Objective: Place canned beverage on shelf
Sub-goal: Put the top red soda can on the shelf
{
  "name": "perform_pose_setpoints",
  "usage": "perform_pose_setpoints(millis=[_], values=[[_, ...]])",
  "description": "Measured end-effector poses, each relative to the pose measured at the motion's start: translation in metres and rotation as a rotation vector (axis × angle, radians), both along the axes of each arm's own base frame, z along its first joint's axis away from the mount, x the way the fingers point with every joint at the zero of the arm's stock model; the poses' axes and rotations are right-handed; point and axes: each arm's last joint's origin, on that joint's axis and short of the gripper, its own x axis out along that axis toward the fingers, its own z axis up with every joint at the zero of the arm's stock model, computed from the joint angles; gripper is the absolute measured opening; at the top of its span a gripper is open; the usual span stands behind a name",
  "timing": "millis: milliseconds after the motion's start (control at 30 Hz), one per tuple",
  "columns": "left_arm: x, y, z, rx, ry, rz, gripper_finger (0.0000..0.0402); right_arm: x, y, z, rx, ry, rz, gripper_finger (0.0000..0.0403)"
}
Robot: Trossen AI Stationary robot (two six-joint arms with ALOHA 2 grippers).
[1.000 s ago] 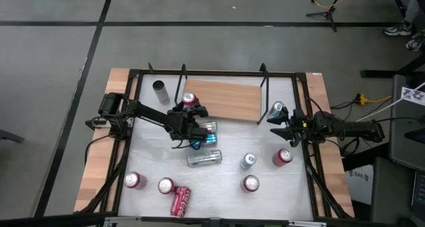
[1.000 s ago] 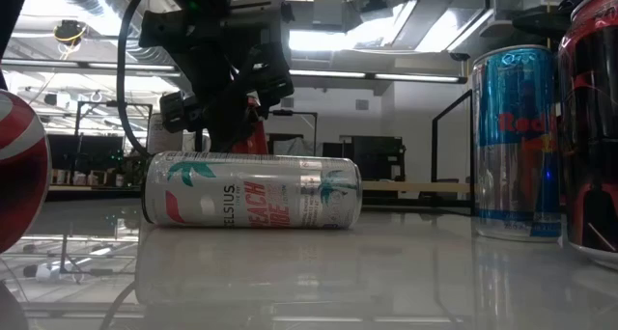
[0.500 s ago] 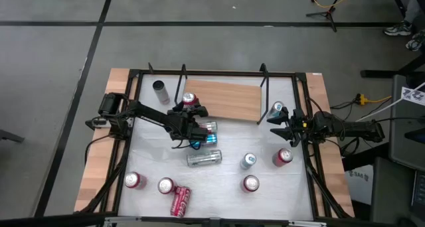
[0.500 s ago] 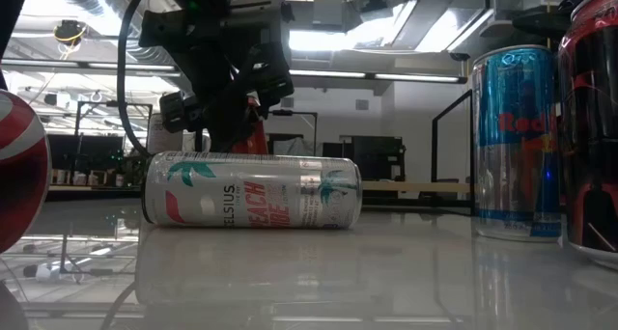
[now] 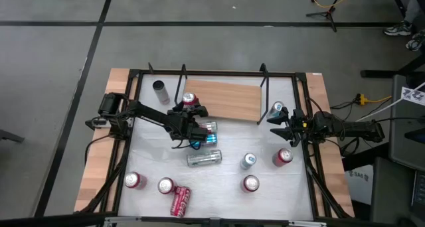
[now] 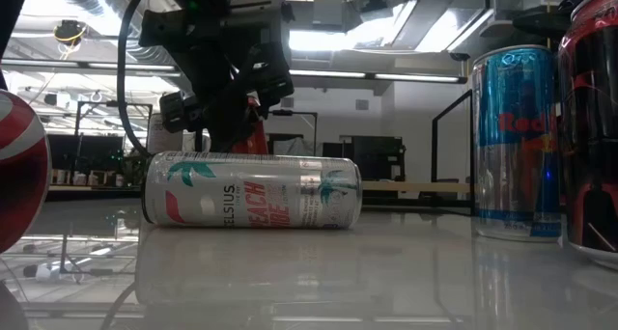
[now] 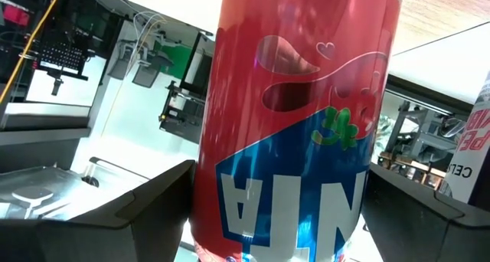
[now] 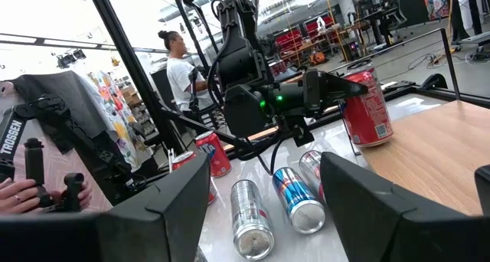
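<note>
Can: red-and-blue can (image 5: pixel 190 100) at the shelf's (image 5: pixel 229 99) left edge.
Left tool (image 5: pixel 192 109): jaws wide, clamped on can, we judge.
Right tool (image 5: pixel 277 125): half open, empty, tabletop's right edge.
Risk: we fear tipping off the shelf edge on release.

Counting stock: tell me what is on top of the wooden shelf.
One red can stands at the shelf edge, between the left gripper fingers. The board looks otherwise bare; the arm hides little.

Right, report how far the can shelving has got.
Done: none fully placed. In hand: the left gripper holds a red-and-blue can at the light-brown wooden shelf's edge. Left: release it, then shelve the rest. The right gripper waits open beside the shelf.
</note>
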Motion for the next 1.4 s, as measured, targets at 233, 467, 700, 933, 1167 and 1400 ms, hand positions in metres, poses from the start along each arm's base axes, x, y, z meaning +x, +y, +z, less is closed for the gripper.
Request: perform_pose_setpoints(millis=[233,467,700,933,1167,1400], values=[[0.0,0.0,0.0,0.007,0.126,-0.036,0.0327,0.0,0.0,0.0,0.0,0.0,0.0,0.0239],[0.0,0.001,0.0,0.017,0.236,-0.067,0.0327,0.0,0.0,0.0,0.0,0.0,0.0,0.0239],[-0.001,0.0,0.0,0.026,0.291,-0.082,0.0327,0.0,0.0,0.0,0.0,0.0,0.001,0.0239],[-0.001,-0.003,0.001,0.073,0.284,-0.08,0.0356,0.0,0.0,0.0,0.0,0.0,0.001,0.0239],[-0.001,-0.006,0.001,0.081,0.247,-0.079,0.0385,0.0,0.0,0.0,0.0,0.0,0.001,0.0239],[-0.002,-0.018,0.003,0.133,0.175,-0.089,0.0389,0.0,0.0,0.0,0.0,0.0,0.001,0.0239]])
